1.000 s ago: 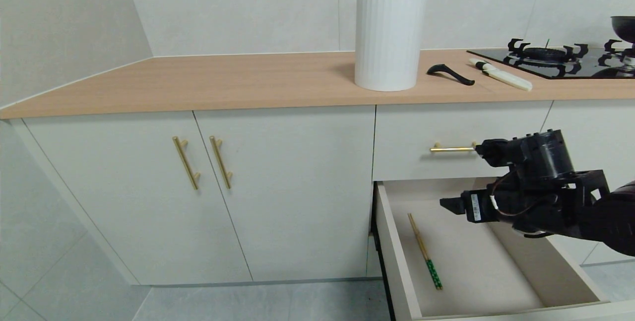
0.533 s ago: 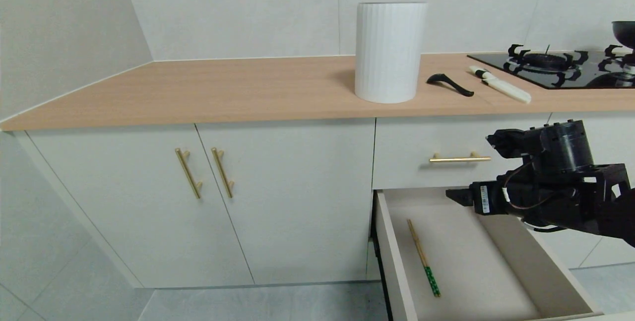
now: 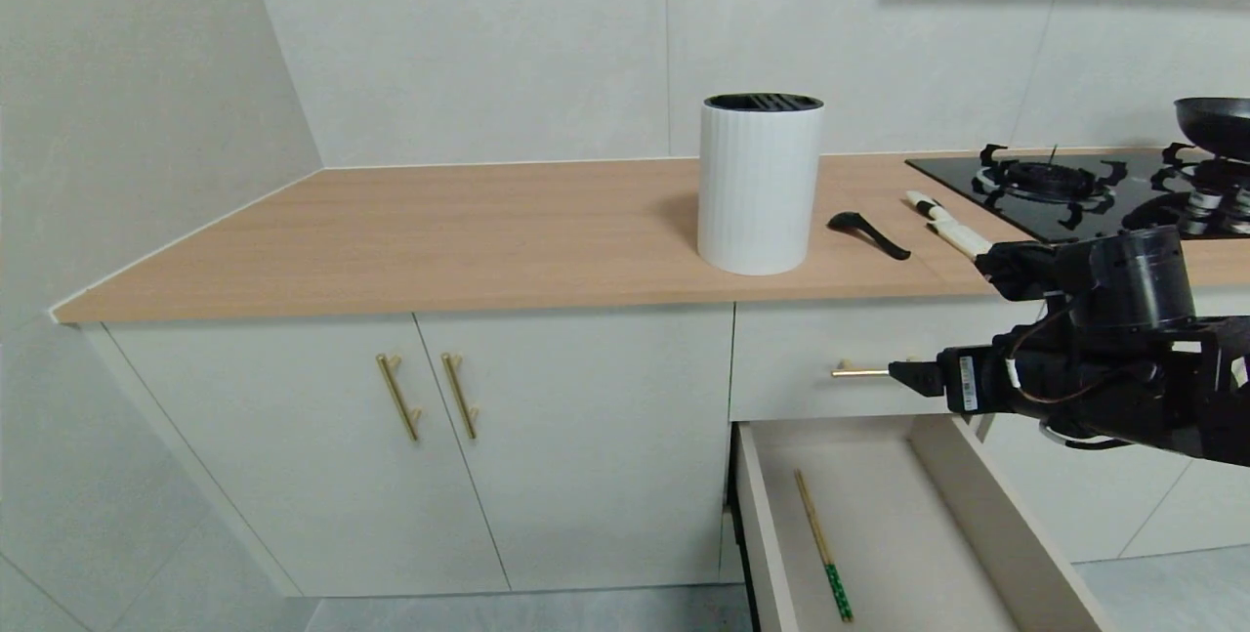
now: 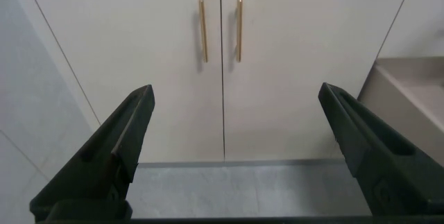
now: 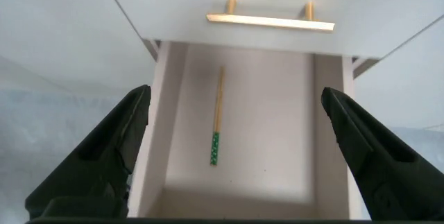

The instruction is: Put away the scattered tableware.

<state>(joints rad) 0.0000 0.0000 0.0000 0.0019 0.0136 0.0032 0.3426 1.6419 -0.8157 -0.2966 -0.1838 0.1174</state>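
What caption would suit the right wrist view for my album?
Open right gripper hovers over an open drawer holding a pair of green-tipped chopsticks.

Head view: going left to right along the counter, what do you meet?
white ribbed canister → black spoon → white knife → black pan

The black left end effector (image 4: 234, 92), its fingers spread wide apart, faces two white cabinet doors (image 4: 291, 78) with upright gold bar handles (image 4: 202, 30), above grey floor tiles (image 4: 236, 189), beside a pale open drawer (image 4: 409, 85).
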